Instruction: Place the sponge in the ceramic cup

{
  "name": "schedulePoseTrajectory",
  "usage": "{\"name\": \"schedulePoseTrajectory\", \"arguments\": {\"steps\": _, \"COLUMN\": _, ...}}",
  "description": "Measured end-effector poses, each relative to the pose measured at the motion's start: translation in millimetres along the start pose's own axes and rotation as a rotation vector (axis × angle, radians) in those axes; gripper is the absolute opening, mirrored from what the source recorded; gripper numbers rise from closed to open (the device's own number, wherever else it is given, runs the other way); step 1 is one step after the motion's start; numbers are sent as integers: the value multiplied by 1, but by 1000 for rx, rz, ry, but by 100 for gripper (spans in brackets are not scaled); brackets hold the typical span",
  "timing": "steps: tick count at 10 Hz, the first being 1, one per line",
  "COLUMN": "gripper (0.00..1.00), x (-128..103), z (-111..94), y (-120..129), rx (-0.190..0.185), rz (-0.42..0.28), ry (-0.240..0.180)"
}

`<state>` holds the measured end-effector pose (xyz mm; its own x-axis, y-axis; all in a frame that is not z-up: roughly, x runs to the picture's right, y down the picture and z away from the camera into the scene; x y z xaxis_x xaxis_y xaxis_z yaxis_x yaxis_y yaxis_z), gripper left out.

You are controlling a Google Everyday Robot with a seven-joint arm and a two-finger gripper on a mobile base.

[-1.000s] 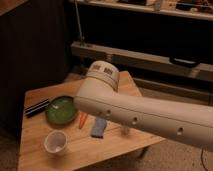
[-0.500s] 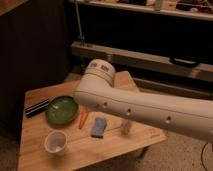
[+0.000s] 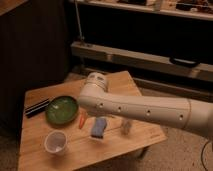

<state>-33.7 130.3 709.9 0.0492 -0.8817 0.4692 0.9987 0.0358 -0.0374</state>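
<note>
The blue sponge (image 3: 99, 127) lies flat on the wooden table (image 3: 130, 142), just below my white arm (image 3: 145, 111). The white ceramic cup (image 3: 55, 142) stands upright near the table's front left, a short way left of the sponge. It looks empty. My arm reaches in from the right and covers the middle of the table. A pale grey shape standing under the arm, right of the sponge, appears to be a clear glass. My gripper is well above the tabletop and apart from the sponge.
A green round plate (image 3: 62, 109) sits behind the cup. A thin orange stick (image 3: 83, 120) lies between plate and sponge. A dark flat object (image 3: 37, 107) rests at the table's left edge. Shelving and a dark cabinet stand behind.
My arm has shifted down, closer to the table. The sponge, cup and plate have not moved.
</note>
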Motion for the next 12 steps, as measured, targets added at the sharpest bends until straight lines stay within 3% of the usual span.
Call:
{"name": "schedulePoseTrajectory", "arguments": {"steps": 1, "gripper": 80, "x": 3, "z": 15, "y": -5, "rx": 16, "rz": 38, "ry": -24}}
{"name": "schedulePoseTrajectory", "arguments": {"steps": 3, "gripper": 80, "x": 7, "z": 27, "y": -7, "rx": 18, "rz": 68, "ry": -36}}
{"name": "schedulePoseTrajectory", "arguments": {"steps": 5, "gripper": 80, "x": 2, "z": 46, "y": -9, "rx": -35, "rz": 72, "ry": -41}}
{"name": "schedulePoseTrajectory", "arguments": {"steps": 6, "gripper": 80, "x": -2, "z": 55, "y": -10, "rx": -42, "rz": 74, "ry": -53}}
{"name": "schedulePoseTrajectory", "arguments": {"steps": 7, "gripper": 80, "x": -6, "z": 70, "y": -8, "rx": -42, "rz": 75, "ry": -79}}
{"name": "schedulePoseTrajectory", "arguments": {"steps": 8, "gripper": 80, "x": -6, "z": 80, "y": -10, "rx": -17, "rz": 62, "ry": -95}}
{"name": "schedulePoseTrajectory", "arguments": {"steps": 9, "gripper": 80, "x": -6, "z": 85, "y": -10, "rx": 41, "rz": 52, "ry": -113}}
{"name": "schedulePoseTrajectory", "arguments": {"steps": 11, "gripper": 80, "x": -6, "z": 93, "y": -11, "rx": 242, "rz": 31, "ry": -127}}
{"name": "schedulePoseTrajectory", "arguments": {"steps": 12, "gripper": 80, "x": -5, "z": 96, "y": -13, "rx": 292, "rz": 6, "ry": -120}}
